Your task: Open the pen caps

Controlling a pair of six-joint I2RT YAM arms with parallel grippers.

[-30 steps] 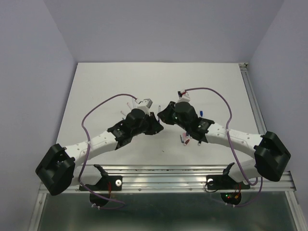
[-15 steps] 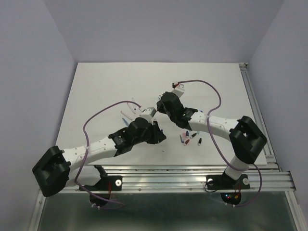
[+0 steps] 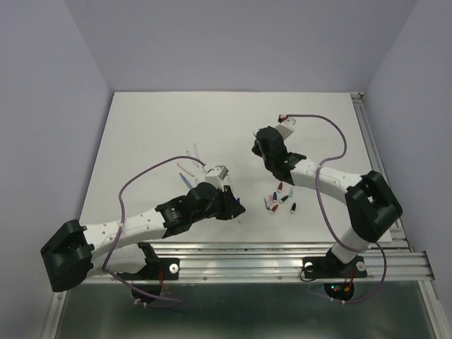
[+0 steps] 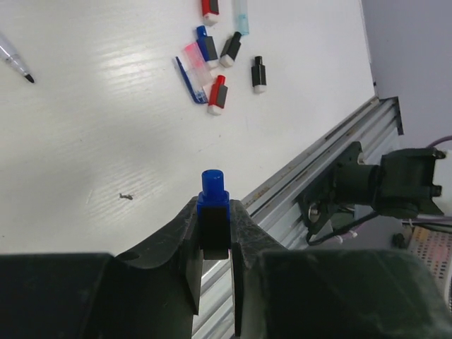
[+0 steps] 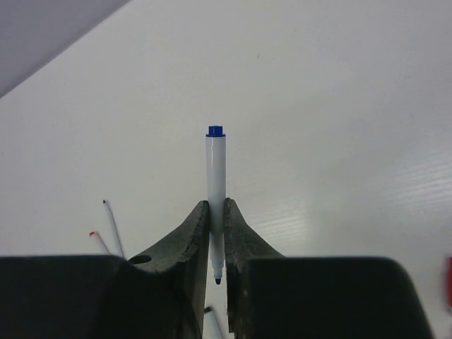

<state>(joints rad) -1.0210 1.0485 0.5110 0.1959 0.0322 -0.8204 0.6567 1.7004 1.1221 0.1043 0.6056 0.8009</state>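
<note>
We judge the job well along. Our left end effector [image 4: 214, 212] is pinched narrow on a blue cap [image 4: 212, 185], held over the bench [image 4: 85, 155] near its front rail. Our right end effector [image 5: 216, 208] is clamped tight on a white pen [image 5: 216, 166], blue end up and bare writing tip showing below the fingers, so this pen and its cap are already apart.

What we think is left is to set both pieces down. We cannot tell whether any capped pen is left.

On the count, the loose caps [image 4: 217, 94] lie in a cluster on the right of the bench. We make out about eight: two red, two black, one blue-and-black, one pinkish, one thin blue and one pale blue. The right wrist view shows at least two thin pens [image 5: 111, 227] lying bare-tipped. From above, the pens are too small to count.
</note>
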